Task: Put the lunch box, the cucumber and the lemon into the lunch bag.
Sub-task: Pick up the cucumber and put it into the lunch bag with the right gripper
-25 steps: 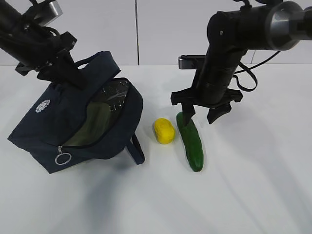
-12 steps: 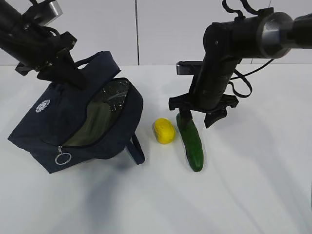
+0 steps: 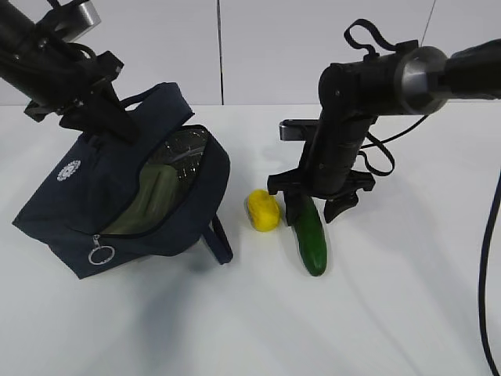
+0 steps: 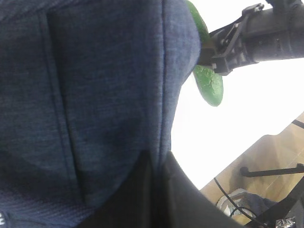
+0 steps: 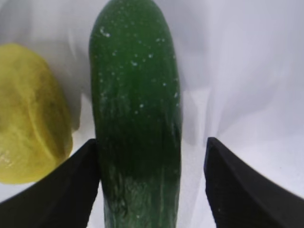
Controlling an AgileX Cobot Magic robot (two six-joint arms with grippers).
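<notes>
i've got the right tool (image 3: 313, 210) spread wide, astride the long dark green cucumber (image 3: 309, 234) on the white counter (image 3: 391, 298), yellow oval lemon (image 3: 264, 210) just beside. left tool: can't tell, against the open navy fabric lunch bag (image 3: 86, 196).

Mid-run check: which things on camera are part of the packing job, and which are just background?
Job:
lunch bag, open, held by the left gripper
lunch box, already inside the bag
cucumber, between the open right gripper fingers
lemon, beside the cucumber

Background:
white table
cables on the right arm
</notes>
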